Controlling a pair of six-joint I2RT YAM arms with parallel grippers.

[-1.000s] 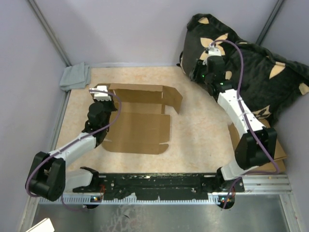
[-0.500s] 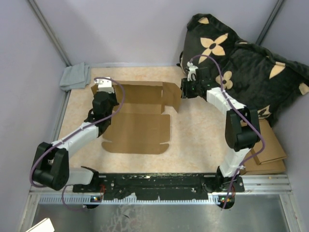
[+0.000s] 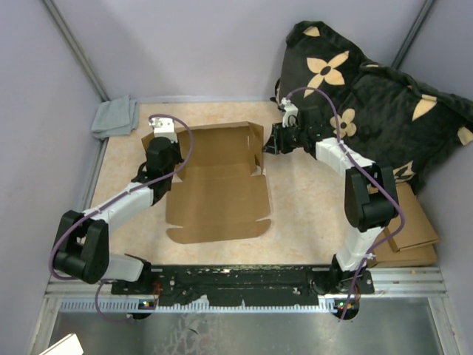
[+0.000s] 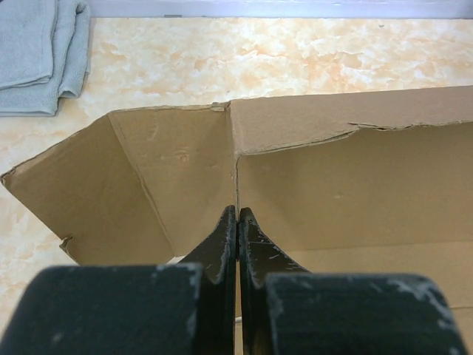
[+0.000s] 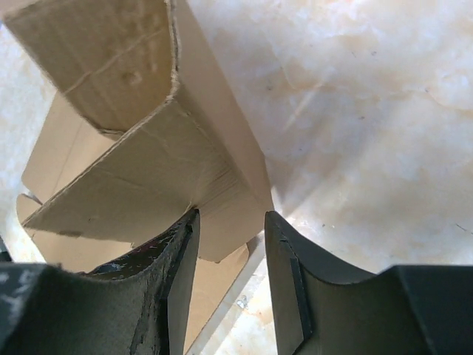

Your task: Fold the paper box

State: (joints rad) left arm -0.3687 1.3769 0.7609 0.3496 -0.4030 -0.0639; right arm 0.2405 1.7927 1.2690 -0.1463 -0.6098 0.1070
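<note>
The tabletop (image 3: 310,214) is beige and marbled, enclosed by pale grey walls (image 3: 207,44). A folded grey cloth (image 4: 37,52) lies ahead-left of the left gripper (image 4: 237,222). A black flowered cushion (image 3: 384,96) sits right of the right gripper (image 5: 230,222).

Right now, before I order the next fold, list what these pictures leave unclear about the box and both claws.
Left wrist view: the left claw is shut at the paper box's corner crease; whether cardboard is pinched between its fingers cannot be told.
Right wrist view: the open right claw frames a side flap's edge; contact is unclear.
Top view: the left claw's tips are hidden under its wrist.
</note>
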